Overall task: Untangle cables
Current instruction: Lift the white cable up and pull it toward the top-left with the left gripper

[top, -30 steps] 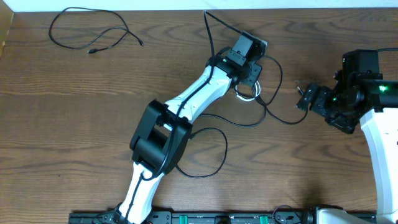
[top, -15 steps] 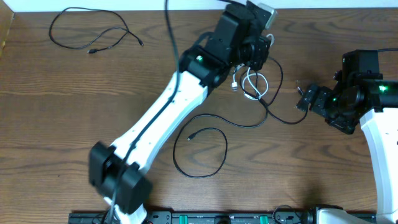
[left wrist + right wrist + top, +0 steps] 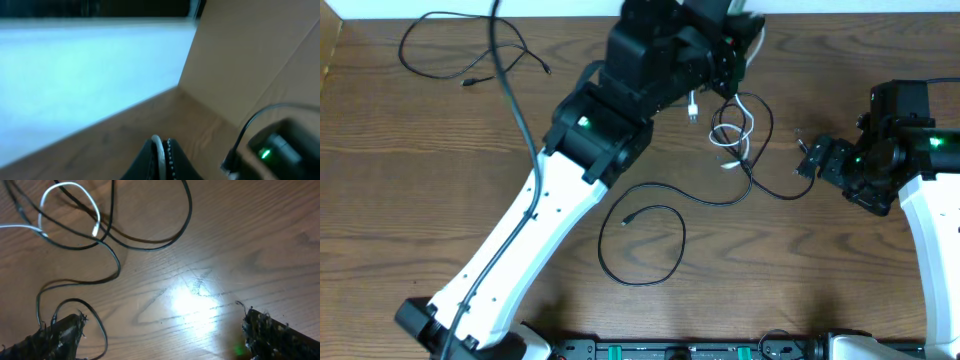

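Far across the table, left gripper tight on white cable; right gripper wide open, empty

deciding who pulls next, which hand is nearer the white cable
Left. The left hand is shut on the white cable itself; the right hand sits open off to the cable's right, not touching it.

Brown wood-grain table seen from overhead, with a pale strip along its far edge. A short black cable lies loosely looped at the far left, well apart from a long black cable that coils across the centre. A white cable overlaps the long cable's far coils; how much of it rests on the wood cannot be told.
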Robot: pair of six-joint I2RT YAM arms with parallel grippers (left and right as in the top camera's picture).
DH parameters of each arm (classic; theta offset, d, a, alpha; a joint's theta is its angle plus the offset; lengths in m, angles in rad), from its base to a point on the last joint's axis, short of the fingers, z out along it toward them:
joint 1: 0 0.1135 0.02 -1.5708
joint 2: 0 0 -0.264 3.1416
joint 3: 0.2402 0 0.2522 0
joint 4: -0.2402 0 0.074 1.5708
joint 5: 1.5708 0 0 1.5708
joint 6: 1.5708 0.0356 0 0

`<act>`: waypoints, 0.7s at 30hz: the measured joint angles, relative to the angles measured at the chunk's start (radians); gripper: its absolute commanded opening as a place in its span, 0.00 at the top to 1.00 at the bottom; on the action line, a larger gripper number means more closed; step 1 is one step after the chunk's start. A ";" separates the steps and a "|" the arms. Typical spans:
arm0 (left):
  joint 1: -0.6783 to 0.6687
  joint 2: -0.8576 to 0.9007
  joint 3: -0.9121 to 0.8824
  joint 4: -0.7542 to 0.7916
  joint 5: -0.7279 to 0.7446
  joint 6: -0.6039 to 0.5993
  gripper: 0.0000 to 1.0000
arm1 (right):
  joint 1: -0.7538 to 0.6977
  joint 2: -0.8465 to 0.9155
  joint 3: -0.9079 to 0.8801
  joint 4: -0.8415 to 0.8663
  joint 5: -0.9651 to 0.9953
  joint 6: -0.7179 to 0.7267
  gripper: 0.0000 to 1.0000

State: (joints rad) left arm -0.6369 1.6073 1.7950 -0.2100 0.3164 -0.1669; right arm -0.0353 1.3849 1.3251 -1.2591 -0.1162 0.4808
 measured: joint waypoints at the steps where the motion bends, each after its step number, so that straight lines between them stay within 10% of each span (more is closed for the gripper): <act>1: 0.000 -0.008 0.000 0.023 0.000 -0.013 0.93 | 0.000 0.000 0.000 0.000 0.000 0.000 0.01; 21: 0.291 -0.045 0.000 0.061 -0.060 -0.291 0.92 | 0.000 0.000 0.000 -0.005 -0.004 -0.064 0.01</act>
State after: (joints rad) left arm -0.3458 1.5627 1.7950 -0.1493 0.2569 -0.4576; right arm -0.0353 1.3846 1.3251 -1.2636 -0.1204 0.4164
